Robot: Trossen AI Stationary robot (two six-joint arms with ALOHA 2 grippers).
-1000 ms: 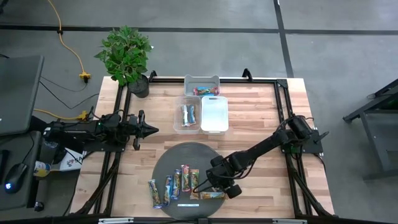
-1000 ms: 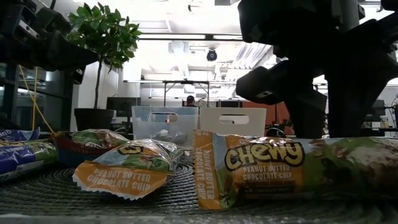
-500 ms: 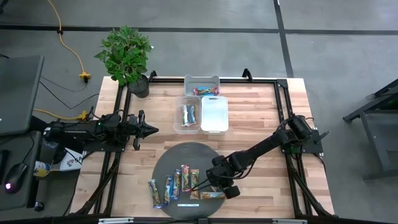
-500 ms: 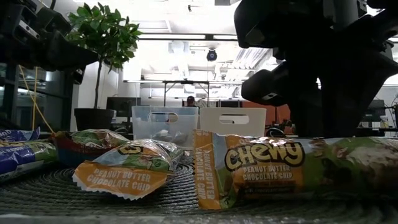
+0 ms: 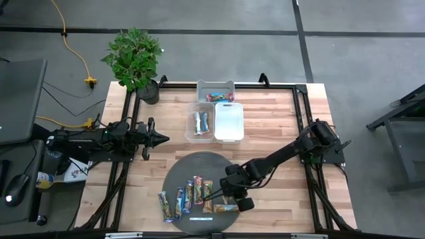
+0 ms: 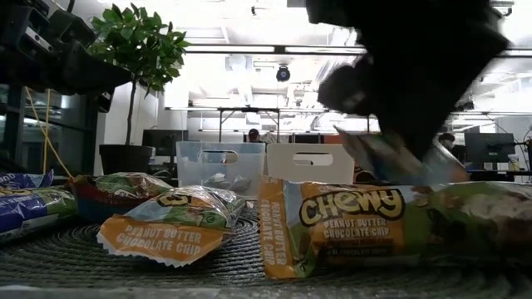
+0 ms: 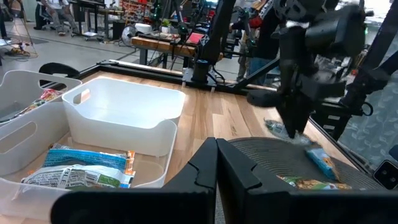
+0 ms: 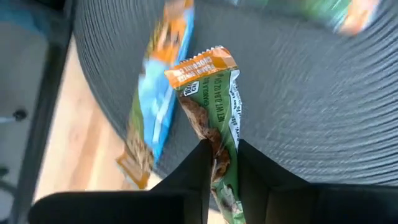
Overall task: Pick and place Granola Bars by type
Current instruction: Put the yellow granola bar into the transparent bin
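Right pincer [image 5: 212, 195] was over the round mat [image 5: 179, 171] at the near edge of the table [image 5: 279, 119], its fingers [image 8: 196, 163] clamped narrow on one green bar [image 8: 214, 93] with an orange end. That bar hung tilted, its lower end just off the mat in the low view.

Count on the mat, apart from the held one: six bars.
- Five in a row side by side [image 5: 179, 199]; the two outer ones looked blue, and I could not tell the colours of the others from above.
- One lying crosswise [image 5: 226, 208] just beside my right pincer, in a green and orange wrapper.

Count of bins: three, grouped at the far middle of the table.
- Small bin [image 5: 216, 85]: pink bars inside, number unclear.
- Clear bin [image 5: 188, 129]: two bars made out, blue.
- White bin [image 5: 229, 121], touching the clear one.

Left pincer [image 5: 163, 138] was parked at the left side of the table, fingers pressed together, holding nothing.
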